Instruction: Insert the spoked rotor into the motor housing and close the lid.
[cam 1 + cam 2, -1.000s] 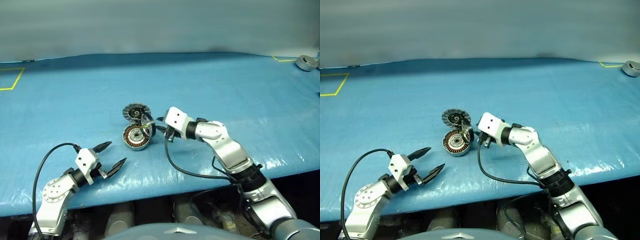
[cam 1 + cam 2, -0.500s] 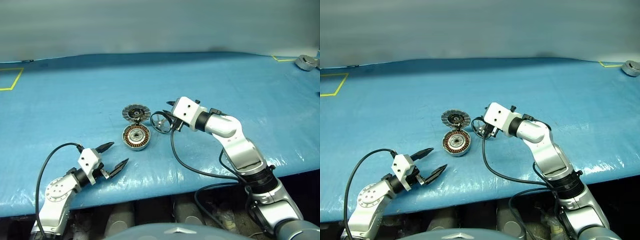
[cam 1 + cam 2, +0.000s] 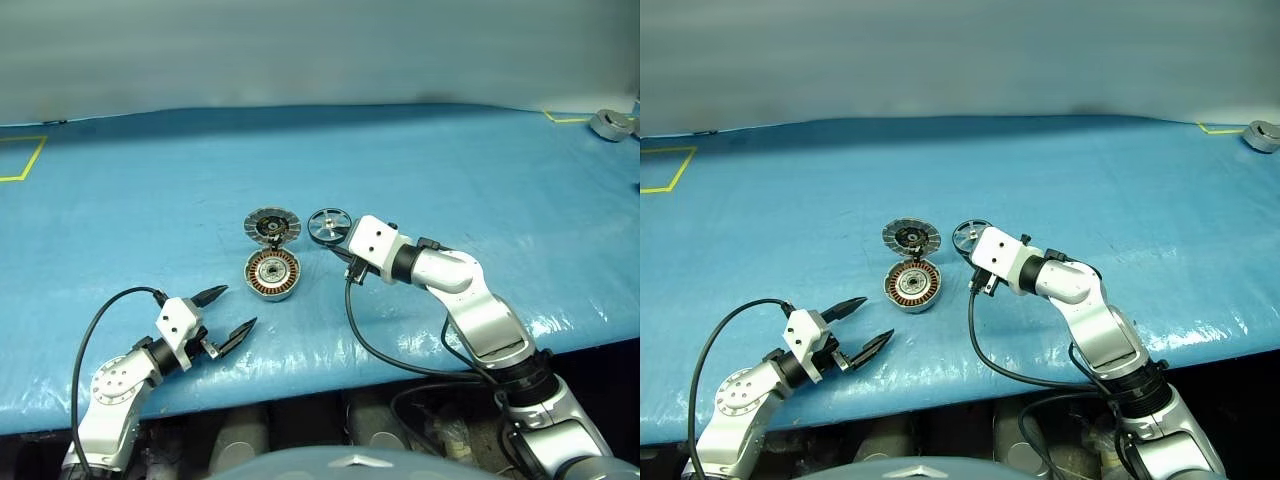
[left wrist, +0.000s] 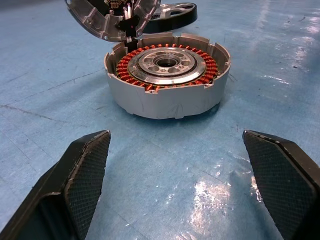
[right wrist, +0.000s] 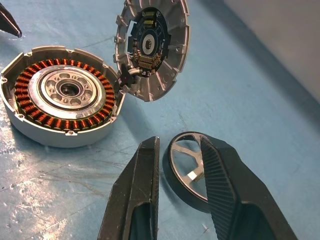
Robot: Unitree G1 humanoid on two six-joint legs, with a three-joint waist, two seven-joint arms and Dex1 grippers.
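**Rotor lies beside the open housing, right gripper over it**

Head views: The motor housing (image 3: 272, 274) sits on the blue table cover (image 3: 450, 170), its lid (image 3: 272, 225) swung open and standing on the far side of it, which leaves the copper windings free to take the rotor. The spoked rotor (image 3: 328, 226) lies to the right of the lid, beyond and right of the housing, not yet inserted. The right gripper (image 3: 978, 262) reaches in from the right with the forearm bent toward the housing, its white wrist block just to the right of the rotor, on its near side. The left gripper (image 3: 226, 315) waits on the near side of the housing, well apart from it, pointing toward it, probably ready to steady it.

Left wrist view: The left fingers (image 4: 85, 170) stand spread wide with nothing between them, the housing straight ahead, lid tilted up behind it.

Right wrist view: The right fingers (image 5: 137, 195) are partly closed, one on each side of the rotor's near rim, one tip seemingly over its spokes. Whether they press the rim or merely straddle it I cannot tell; the rotor looks to rest on the cover. The housing and its upright lid lie beyond the rotor.
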